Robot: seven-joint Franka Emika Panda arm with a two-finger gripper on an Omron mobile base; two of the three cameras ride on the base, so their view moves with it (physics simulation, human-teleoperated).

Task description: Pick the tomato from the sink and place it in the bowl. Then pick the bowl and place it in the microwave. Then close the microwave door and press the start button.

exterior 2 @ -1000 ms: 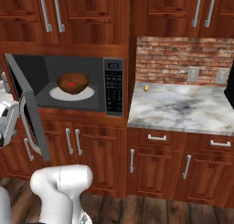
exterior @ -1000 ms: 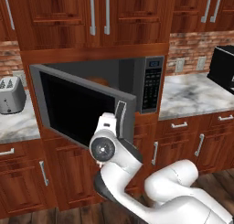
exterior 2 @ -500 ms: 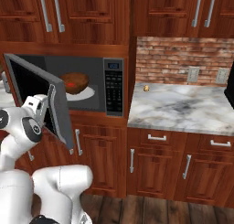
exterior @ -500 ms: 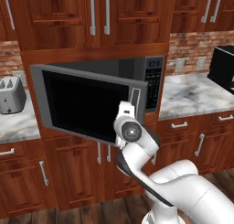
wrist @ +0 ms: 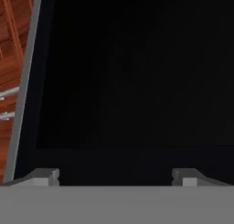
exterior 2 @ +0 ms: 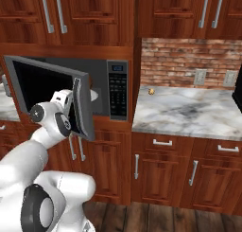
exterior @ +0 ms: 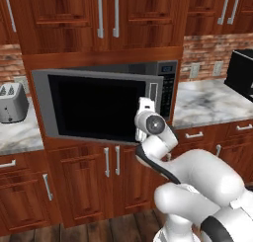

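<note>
Two spread fingertips of the open, empty gripper face the black window of the half-shut microwave door, right up against it.

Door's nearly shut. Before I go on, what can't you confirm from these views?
- Bowl and tomato: hidden behind the microwave door in the left base view and in the right base view.
- Whether the gripper touches the door: the fingertips' depth against the dark window can't be judged in the hand view.
- Start button on the keypad: too small to pick out in the right base view.
</note>
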